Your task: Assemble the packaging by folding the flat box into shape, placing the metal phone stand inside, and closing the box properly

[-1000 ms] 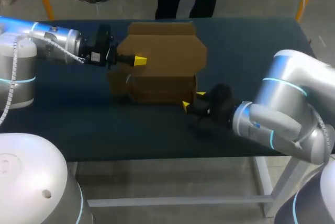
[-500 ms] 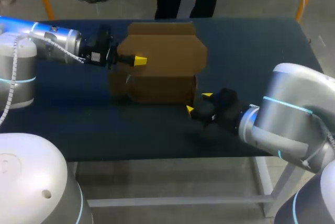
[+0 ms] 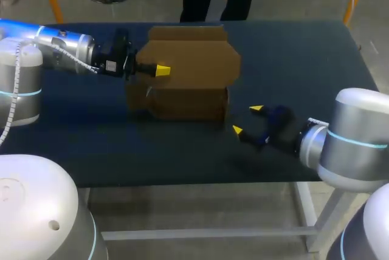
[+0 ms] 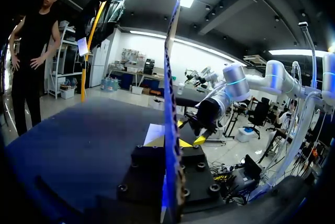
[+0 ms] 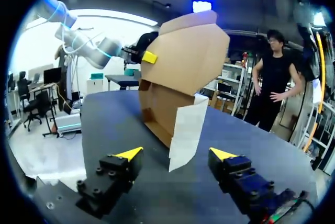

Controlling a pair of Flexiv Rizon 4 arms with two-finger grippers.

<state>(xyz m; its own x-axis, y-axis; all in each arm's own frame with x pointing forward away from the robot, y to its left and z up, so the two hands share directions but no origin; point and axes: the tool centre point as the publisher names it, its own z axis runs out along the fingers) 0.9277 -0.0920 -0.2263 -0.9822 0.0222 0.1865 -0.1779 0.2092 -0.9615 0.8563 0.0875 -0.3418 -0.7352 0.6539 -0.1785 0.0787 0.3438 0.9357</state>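
Now our left hand point(image 3: 159, 70) clamps the box point(image 3: 194, 59) flap; our right hand point(image 3: 247, 119) hangs near it, spread apart; white label point(image 5: 186, 130) on the left gripper, print unreadable.

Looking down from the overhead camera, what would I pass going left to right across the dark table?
left arm → cardboard box → right pincer, open and clear of the box → right arm
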